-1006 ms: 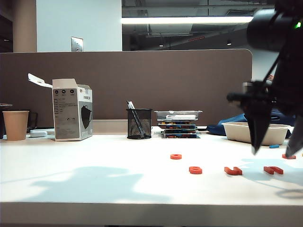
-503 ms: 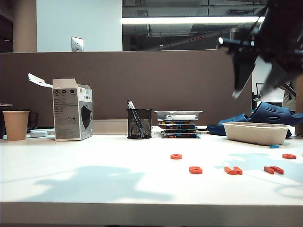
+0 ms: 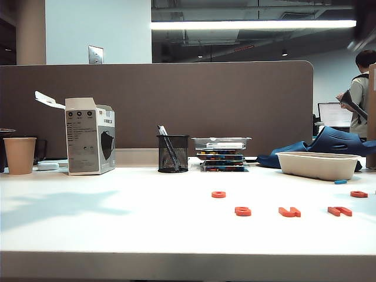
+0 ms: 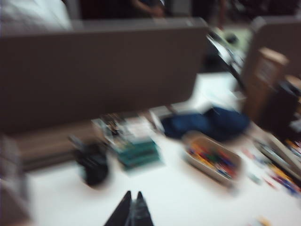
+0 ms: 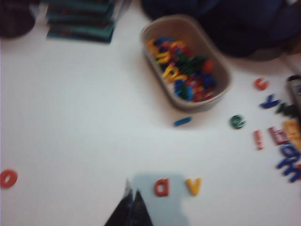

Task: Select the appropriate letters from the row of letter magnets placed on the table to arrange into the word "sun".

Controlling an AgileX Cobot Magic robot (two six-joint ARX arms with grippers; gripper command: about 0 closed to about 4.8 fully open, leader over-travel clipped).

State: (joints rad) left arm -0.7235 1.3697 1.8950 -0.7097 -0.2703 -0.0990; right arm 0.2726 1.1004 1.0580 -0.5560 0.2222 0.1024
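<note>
The right arm that hung over the red letters (image 3: pixel 289 211) has risen to the top right corner of the exterior view. Its right gripper (image 5: pixel 132 195), pressed together and empty, hovers high above the worktop (image 3: pixel 117 223). The left gripper (image 4: pixel 131 207) is also pressed together. Three red magnets lie in a front row before the tray (image 3: pixel 317 165), so "sun" is arranged.

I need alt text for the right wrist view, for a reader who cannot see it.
The shut right gripper hangs empty above the white table, near a red letter a and a yellow letter v. Farther off, a beige oval tray holds mixed coloured letter magnets, with more loose letters beside it.
</note>
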